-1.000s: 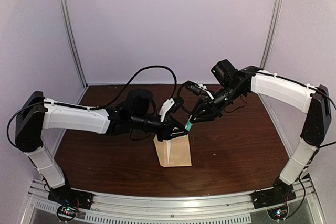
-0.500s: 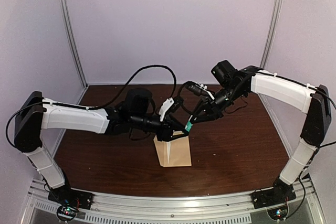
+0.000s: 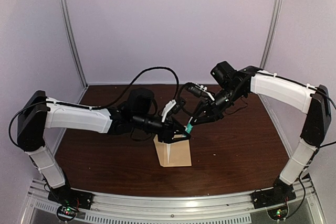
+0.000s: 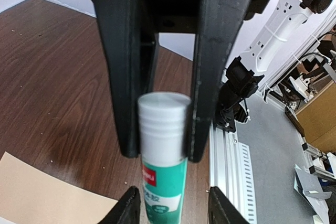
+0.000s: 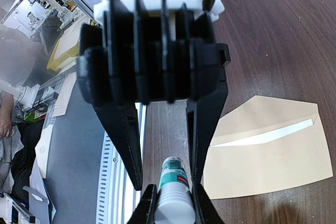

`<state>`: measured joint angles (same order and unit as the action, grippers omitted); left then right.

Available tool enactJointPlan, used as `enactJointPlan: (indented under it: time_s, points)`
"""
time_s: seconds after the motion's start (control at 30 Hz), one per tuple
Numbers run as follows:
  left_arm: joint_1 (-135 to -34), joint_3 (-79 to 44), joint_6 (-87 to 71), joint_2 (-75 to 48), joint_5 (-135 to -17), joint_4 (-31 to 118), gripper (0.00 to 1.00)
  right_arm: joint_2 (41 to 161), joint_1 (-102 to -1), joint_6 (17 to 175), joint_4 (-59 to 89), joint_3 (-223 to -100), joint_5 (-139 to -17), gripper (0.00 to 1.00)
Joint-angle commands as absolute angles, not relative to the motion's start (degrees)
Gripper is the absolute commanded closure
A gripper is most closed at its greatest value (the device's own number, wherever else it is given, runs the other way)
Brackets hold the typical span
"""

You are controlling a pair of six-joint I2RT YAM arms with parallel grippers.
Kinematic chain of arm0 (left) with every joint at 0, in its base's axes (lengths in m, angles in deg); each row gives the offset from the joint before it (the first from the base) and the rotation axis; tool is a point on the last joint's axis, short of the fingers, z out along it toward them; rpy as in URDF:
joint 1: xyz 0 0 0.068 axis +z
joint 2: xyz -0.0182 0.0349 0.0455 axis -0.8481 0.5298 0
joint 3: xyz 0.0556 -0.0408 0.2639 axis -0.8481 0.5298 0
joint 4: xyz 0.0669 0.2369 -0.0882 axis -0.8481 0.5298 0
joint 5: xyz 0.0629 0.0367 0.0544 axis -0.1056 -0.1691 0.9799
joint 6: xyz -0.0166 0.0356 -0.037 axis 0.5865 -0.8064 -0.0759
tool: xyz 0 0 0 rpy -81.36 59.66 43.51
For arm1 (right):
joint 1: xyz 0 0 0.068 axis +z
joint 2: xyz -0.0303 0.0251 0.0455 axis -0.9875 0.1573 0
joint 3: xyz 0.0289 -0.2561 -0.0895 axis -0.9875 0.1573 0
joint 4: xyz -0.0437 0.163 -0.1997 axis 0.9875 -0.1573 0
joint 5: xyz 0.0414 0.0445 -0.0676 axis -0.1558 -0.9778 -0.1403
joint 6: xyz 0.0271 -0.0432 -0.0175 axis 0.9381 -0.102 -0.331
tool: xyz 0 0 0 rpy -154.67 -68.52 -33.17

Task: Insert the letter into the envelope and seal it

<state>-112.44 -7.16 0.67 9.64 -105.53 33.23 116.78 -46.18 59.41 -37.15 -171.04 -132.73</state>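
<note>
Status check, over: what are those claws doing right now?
Right gripper shut on glue stick. Left gripper open around its body. Envelope flat on table below. Nothing blocking.

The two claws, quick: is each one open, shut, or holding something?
Left gripper: jaws flank the glue stick's green body; gripping or loose cannot be told.
Right gripper: closed on the glue stick's white cap.
</note>
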Motion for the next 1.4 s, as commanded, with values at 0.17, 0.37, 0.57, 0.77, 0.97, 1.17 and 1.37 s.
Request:
enactJointPlan:
  time_s: [0.17,0.37,0.57,0.77,0.97,1.17,1.37]
  points:
    - [-112.4,-7.6,1.4,10.0,-108.1,28.0,0.79,115.8,-45.0,60.1,-36.7,-170.7,-134.8,1.00]
    - [-111.8,-6.6,2.3,9.9,-107.5,26.6,0.93,115.2,-45.5,59.3,-39.0,-172.6,-133.0,0.71]
    - [-111.7,-6.5,2.1,9.9,-108.1,26.4,0.98,113.5,-49.5,55.0,-46.9,-179.1,-129.2,0.54]
    - [-111.7,-7.7,0.6,10.7,-107.8,29.5,1.00,115.6,-49.7,55.8,-48.7,-178.7,-131.4,0.54]
    - [-111.6,-8.6,-0.2,11.1,-107.2,32.0,1.00,117.3,-49.6,56.5,-47.1,-178.3,-132.3,0.54]
    - [-111.7,-9.0,-0.5,11.5,-106.7,32.9,1.00,118.3,-49.3,57.0,-47.2,-179.1,-132.9,0.53]
    - [-111.7,-9.0,-0.5,11.9,-106.6,33.1,1.00,118.3,-49.0,57.4,-46.8,-177.7,-133.5,0.53]
